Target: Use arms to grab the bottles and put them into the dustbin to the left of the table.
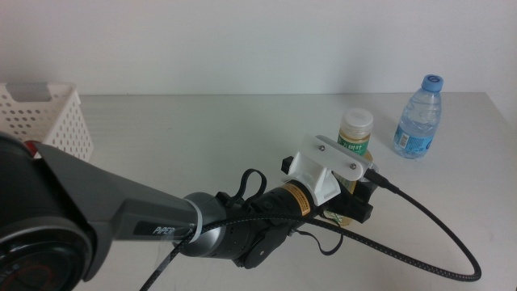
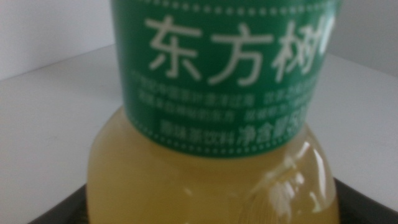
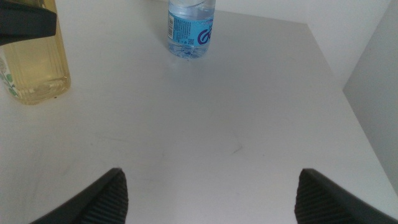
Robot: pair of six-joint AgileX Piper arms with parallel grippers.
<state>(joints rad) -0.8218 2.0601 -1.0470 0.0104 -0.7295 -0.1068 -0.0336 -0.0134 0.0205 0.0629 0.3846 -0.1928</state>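
Two bottles are out on the counter right now, plus one dustbin. No can shows in any view, so the count I can back up is two.

First one is the yellow tea bottle, white cap, green label, standing upright a bit right of the middle of the counter. The left arm reaches in from the left side and its left gripper is right at the bottle's lower body. In the left wrist view the tea bottle fills nearly the whole picture, green label up top, yellow liquid below, and only thin dark slivers of the jaws show at the two lower corners. The jaws sit on either side of the bottle, but I can't tell if they're actually pressing on it or just around it.

Second one is the clear water bottle with the blue cap and blue label, upright near the far right corner, well apart from the tea bottle.

The right gripper hangs above bare counter with its jaws wide apart, holding nothing.

The white perforated dustbin sits at the far left edge of the counter, well apart from both bottles.
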